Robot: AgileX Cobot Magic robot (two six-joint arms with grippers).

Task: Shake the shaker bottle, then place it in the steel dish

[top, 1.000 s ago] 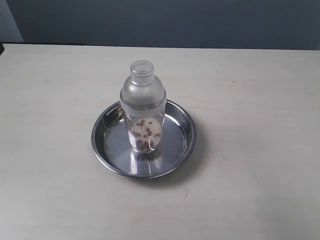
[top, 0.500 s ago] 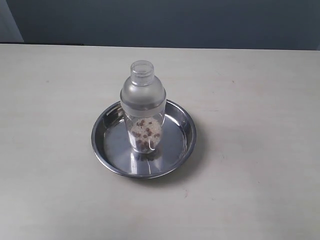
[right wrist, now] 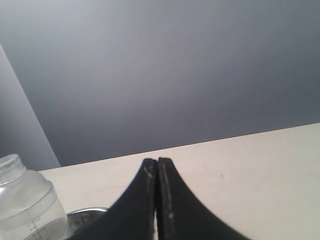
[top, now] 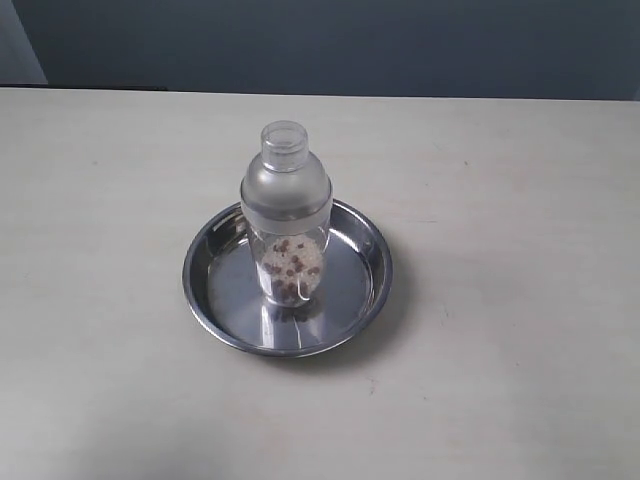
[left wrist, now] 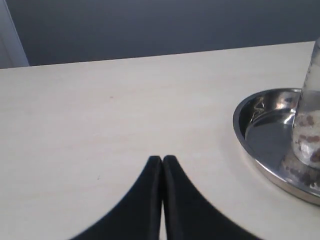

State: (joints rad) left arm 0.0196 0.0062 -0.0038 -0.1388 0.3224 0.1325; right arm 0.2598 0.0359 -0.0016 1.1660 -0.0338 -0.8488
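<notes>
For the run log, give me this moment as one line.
shaker bottle: upright in steel dish | left gripper: shut, empty, apart from dish | right gripper: shut, empty

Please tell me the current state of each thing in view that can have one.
shaker bottle: upright inside the steel dish, brown granules lying in its lower part, held by nothing.
steel dish: flat on the table, carrying only the bottle.
left gripper: shut, empty, above the table beside the dish.
right gripper: shut, empty, clear of the bottle.
</notes>
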